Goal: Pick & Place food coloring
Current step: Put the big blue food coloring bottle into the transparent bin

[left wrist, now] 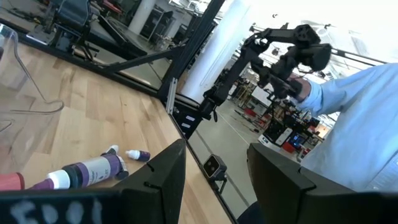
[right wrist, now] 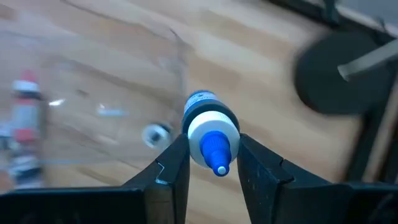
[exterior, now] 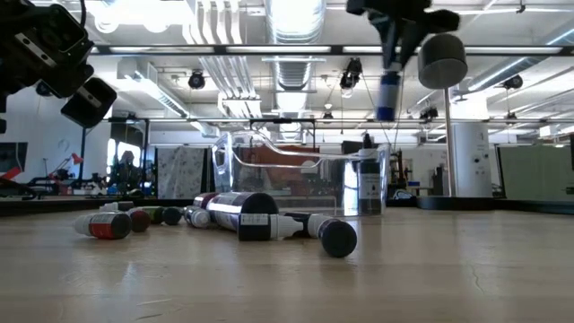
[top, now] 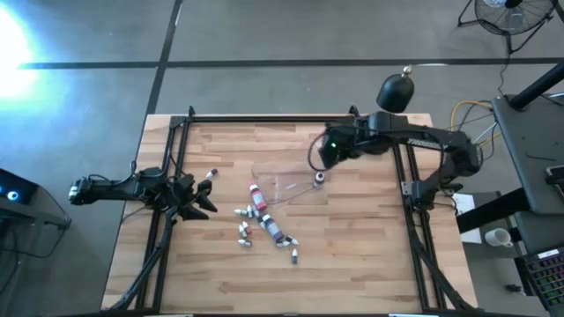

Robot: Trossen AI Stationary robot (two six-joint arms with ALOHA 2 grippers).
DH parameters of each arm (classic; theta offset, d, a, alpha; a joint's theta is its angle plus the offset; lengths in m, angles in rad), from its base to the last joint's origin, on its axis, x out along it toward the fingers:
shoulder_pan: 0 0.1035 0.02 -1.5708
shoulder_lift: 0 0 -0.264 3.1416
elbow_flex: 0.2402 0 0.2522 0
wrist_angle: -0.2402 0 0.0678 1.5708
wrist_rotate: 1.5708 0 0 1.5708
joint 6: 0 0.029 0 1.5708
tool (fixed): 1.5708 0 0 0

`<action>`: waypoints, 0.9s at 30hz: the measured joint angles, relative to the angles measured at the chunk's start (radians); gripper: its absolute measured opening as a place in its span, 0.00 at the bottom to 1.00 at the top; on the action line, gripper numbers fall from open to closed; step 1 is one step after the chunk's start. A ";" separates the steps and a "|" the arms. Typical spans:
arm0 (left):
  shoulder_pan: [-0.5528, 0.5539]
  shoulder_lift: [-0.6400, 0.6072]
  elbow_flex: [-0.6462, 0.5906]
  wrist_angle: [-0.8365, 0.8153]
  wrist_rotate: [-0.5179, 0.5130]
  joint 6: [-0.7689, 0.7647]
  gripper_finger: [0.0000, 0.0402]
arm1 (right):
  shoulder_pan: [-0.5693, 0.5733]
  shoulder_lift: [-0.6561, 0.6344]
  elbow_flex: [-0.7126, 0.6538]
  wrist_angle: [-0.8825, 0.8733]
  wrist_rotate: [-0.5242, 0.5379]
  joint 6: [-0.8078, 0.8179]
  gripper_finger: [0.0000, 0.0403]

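— Wooden planks run beneath me, a black frame round them; what are you carrying?

— My right gripper (right wrist: 213, 163) is closed on a blue bottle (right wrist: 210, 132), pinched at its white collar. Its long axis runs along my fingers and its blue nozzle points back toward my wrist. It hangs well clear of the wood, above the far edge of the clear tray (top: 286, 183), and the arm reaches in bent from the table's right side.

— And the rest of the food coloring?

— One small bottle (top: 318, 177) stands inside the tray, below my jaws. Beyond the tray's other side lies a loose heap (top: 263, 222), mostly on their sides; I count roughly twelve there but cannot tell exactly. One more (top: 211, 174) lies apart, just beside my left gripper (top: 201, 198).

— That one's jaws?

— Parted, holding nothing, well above the table's left edge, arm stretched out flat. A black domed lamp (top: 396, 91) sits behind my right arm.
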 joint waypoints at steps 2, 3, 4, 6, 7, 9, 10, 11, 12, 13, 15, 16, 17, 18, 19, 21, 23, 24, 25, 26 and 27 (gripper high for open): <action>0.000 0.000 0.000 0.000 0.000 0.000 0.37 | -0.008 0.056 0.063 0.044 0.000 -0.059 0.24; 0.000 0.000 0.000 0.000 0.000 0.000 0.37 | -0.011 0.093 0.094 0.054 -0.001 -0.094 0.24; 0.000 0.000 0.000 0.000 0.000 0.000 0.37 | -0.015 0.133 0.124 0.053 -0.001 -0.132 0.24; 0.000 0.000 0.000 0.000 0.000 0.000 0.37 | -0.025 0.214 0.178 0.028 -0.009 -0.198 0.24; 0.000 0.000 0.000 0.000 0.000 0.000 0.37 | -0.030 0.253 0.201 0.008 -0.027 -0.229 0.24; 0.000 0.000 0.000 0.000 0.000 0.000 0.37 | -0.039 0.322 0.239 -0.021 -0.080 -0.293 0.24; 0.000 0.000 0.000 0.000 0.000 0.000 0.37 | -0.040 0.351 0.251 -0.028 -0.094 -0.320 0.25; 0.000 0.000 0.000 0.000 0.000 0.000 0.37 | -0.040 0.377 0.259 -0.029 -0.098 -0.342 0.25; 0.000 0.000 0.000 0.000 0.000 0.000 0.37 | -0.040 0.402 0.265 -0.029 -0.101 -0.360 0.25; 0.000 0.000 0.000 0.000 0.000 0.000 0.37 | -0.041 0.422 0.267 -0.028 -0.106 -0.377 0.25; 0.000 0.000 0.000 0.000 0.000 0.000 0.37 | -0.049 0.457 0.264 -0.022 -0.135 -0.397 0.26; 0.000 0.000 0.000 0.000 0.000 0.000 0.37 | -0.054 0.469 0.258 -0.015 -0.153 -0.403 0.26; 0.000 0.000 0.000 0.000 0.000 0.000 0.37 | -0.059 0.478 0.249 -0.005 -0.165 -0.408 0.26; 0.000 0.000 0.000 0.000 0.000 0.000 0.37 | -0.060 0.485 0.242 0.007 -0.171 -0.414 0.26; 0.000 0.000 0.000 0.000 0.000 0.000 0.37 | -0.062 0.488 0.234 0.021 -0.173 -0.429 0.26; 0.000 0.000 0.000 0.000 0.000 0.000 0.37 | -0.064 0.491 0.216 0.057 -0.188 -0.447 0.26; 0.000 0.000 0.000 0.000 0.000 0.000 0.37 | -0.069 0.484 0.189 0.100 -0.191 -0.454 0.26; 0.000 0.000 0.000 0.000 0.000 0.000 0.37 | -0.072 0.480 0.171 0.125 -0.192 -0.454 0.26; 0.000 0.000 0.000 0.000 0.000 0.000 0.37 | -0.079 0.472 0.152 0.148 -0.192 -0.454 0.26; 0.000 0.000 0.000 0.000 0.000 0.000 0.37 | -0.086 0.462 0.132 0.173 -0.192 -0.453 0.26; 0.000 0.000 0.000 0.000 0.000 0.000 0.37 | -0.092 0.450 0.109 0.201 -0.189 -0.453 0.26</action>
